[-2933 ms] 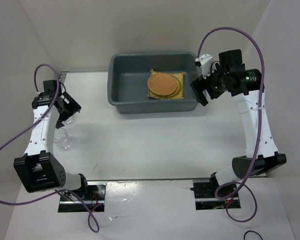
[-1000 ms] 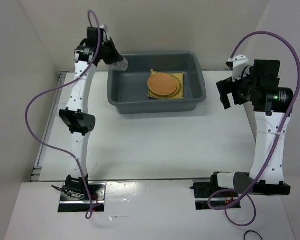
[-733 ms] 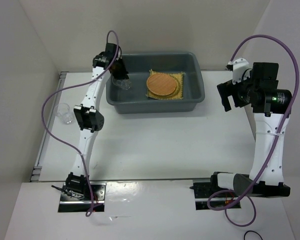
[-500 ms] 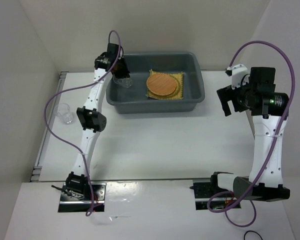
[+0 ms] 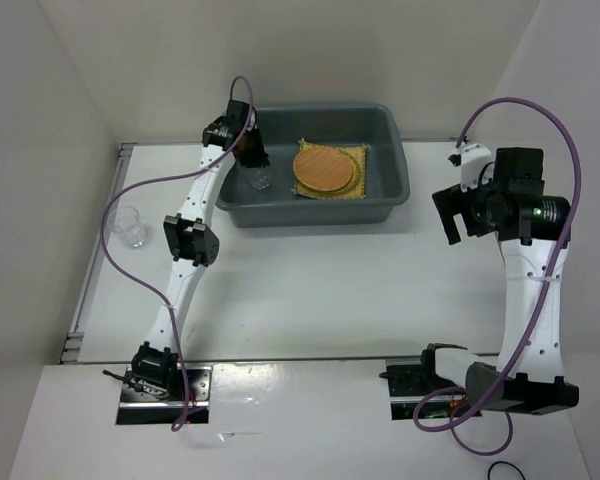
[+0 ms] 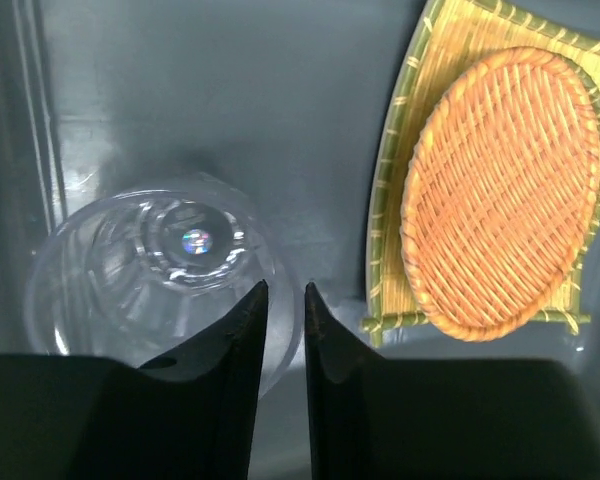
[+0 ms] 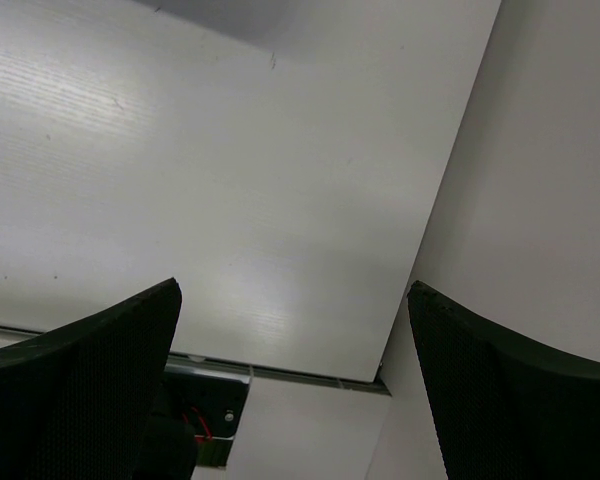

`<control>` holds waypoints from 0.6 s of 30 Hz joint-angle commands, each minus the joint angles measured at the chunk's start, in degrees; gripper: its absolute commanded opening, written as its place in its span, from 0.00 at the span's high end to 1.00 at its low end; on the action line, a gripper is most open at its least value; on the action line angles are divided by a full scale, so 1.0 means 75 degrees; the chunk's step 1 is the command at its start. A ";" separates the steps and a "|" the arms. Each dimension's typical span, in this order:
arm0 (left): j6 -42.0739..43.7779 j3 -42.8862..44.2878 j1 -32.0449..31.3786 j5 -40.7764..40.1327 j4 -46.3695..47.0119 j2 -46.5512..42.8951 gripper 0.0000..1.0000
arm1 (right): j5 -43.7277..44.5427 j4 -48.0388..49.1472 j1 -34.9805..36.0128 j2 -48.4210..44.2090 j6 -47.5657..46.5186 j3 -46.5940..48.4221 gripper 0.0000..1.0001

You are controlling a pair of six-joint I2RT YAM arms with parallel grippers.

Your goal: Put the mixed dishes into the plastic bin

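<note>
Fingers [image 6: 238,365] of left gripper [image 6: 284,290] pinch small clear plastic cup [image 6: 155,265] rim beside dark grey-blue rectangular plastic bin [image 6: 230,80] wall; right gripper [image 7: 292,288] spread wide, empty.

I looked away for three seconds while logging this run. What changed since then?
The left gripper carried a clear cup from the left of the table into the plastic bin, lowering it left of the mat; its fingers look closed on the rim. The right gripper backed away rightward from the bin, open. The mat and orange plate stayed put; a second cup sits on the table.
</note>
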 commanded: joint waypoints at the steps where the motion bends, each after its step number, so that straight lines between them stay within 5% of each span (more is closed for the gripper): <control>1: 0.0163 0.0288 -0.0011 -0.0124 0.0240 0.0209 0.71 | 0.0016 0.0187 -0.0053 -0.0466 0.0066 -0.0404 0.01; 4: 0.0163 0.0288 -0.0011 -0.0136 0.0415 0.0140 0.57 | 0.0086 0.0187 -0.0135 -0.0771 0.0066 -0.0802 0.01; 7: 0.0163 0.0288 -0.0011 -0.0031 0.0638 -0.0245 0.03 | -0.0076 0.0116 -0.0275 -0.0959 0.0066 -0.1119 0.01; 13: 0.0361 0.0288 -0.0011 -0.1058 0.1786 -0.2118 0.00 | 0.0015 0.0116 -0.0276 -0.1123 -0.0004 -0.1260 0.01; 18: 0.0760 0.0288 0.0186 -0.4503 0.1895 -0.2978 0.00 | 0.0169 0.0187 -0.0276 -0.0702 -0.0098 -0.0863 0.01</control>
